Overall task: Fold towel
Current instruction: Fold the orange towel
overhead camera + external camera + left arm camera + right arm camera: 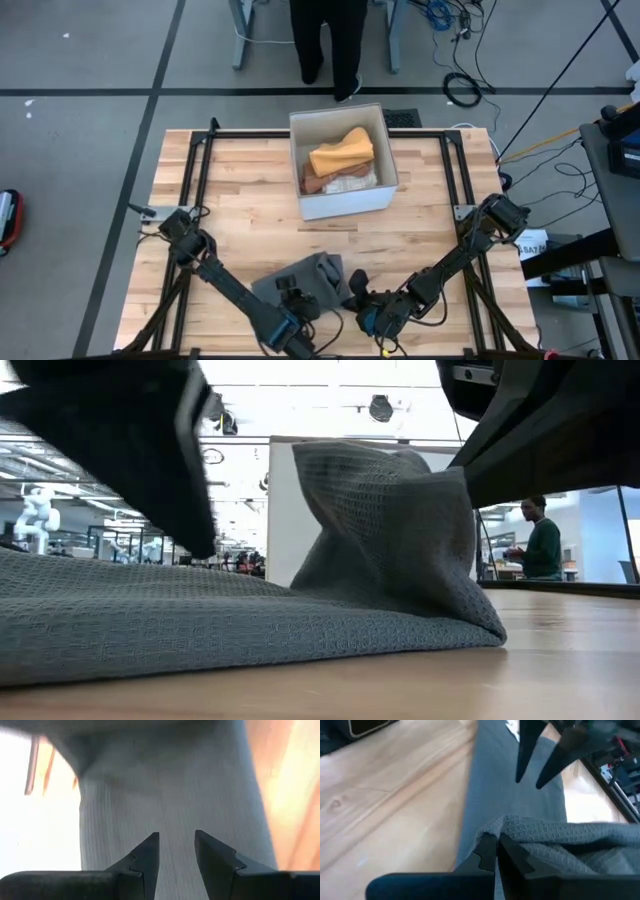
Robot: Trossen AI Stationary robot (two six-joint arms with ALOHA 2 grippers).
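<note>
Grey waffle-weave towel [312, 277] lies crumpled at the near edge of the wooden counter [250, 190], both hands on or over it.

Left hand [176, 851] is positioned above the towel's left part, fingers parted with a gap between them and nothing gripped; cloth fills the view beyond the tips. Right hand [495, 852] is at the towel's right side, fingers clenched on a raised fold of the fabric, which stands up off the counter in the low view. Behind the towel, toward the counter's far edge, a white box [344, 199] contains an orange cloth [342, 155] on top of other folded cloths. A person [328, 40] stands on the floor beyond the counter.
</note>
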